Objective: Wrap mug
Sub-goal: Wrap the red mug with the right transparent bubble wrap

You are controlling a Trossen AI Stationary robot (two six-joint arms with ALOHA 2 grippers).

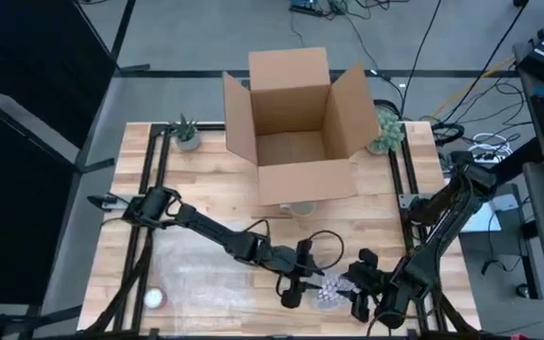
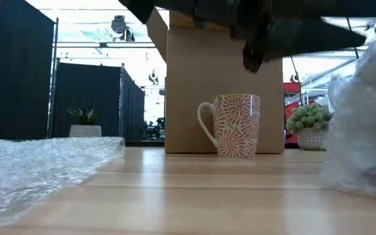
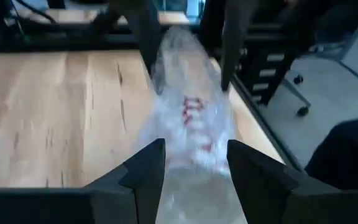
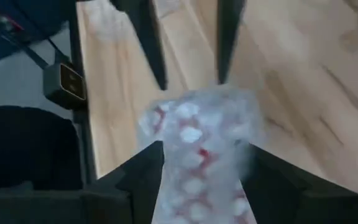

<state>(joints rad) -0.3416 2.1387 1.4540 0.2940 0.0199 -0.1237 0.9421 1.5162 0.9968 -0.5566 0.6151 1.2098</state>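
A mug wrapped in clear bubble wrap [image 1: 330, 288], red pattern showing through [image 3: 191, 118], sits between my two grippers near the table's front edge, right of the middle. My left gripper [image 1: 308, 281] comes at it from the left and my right gripper [image 1: 355, 288] from the right. Both are shut on the bundle. A bare mug with a red leaf pattern [image 2: 235, 125] stands upright on the table in front of the cardboard box [image 1: 296, 118]. No gripper touches it. My left gripper pinches the left end of the wrapped bundle [image 3: 194, 163] between its two fingers, coming from the table's left. The wrap fills the gap between them. Whether the bundle rests on the table, I cannot tell. My right gripper pinches the bundle's right end [image 4: 204, 177] between its two fingers, coming from the table's right, opposite the left gripper's fingers [image 4: 151, 43]. The wrap bulges between the fingers.
A loose sheet of bubble wrap [image 1: 192, 274] lies spread over the front left of the table, with a small white roll [image 1: 154, 299] at its near corner. The open box stands at the far middle. Small potted plants [image 1: 186, 133] [image 1: 385, 129] flank it.
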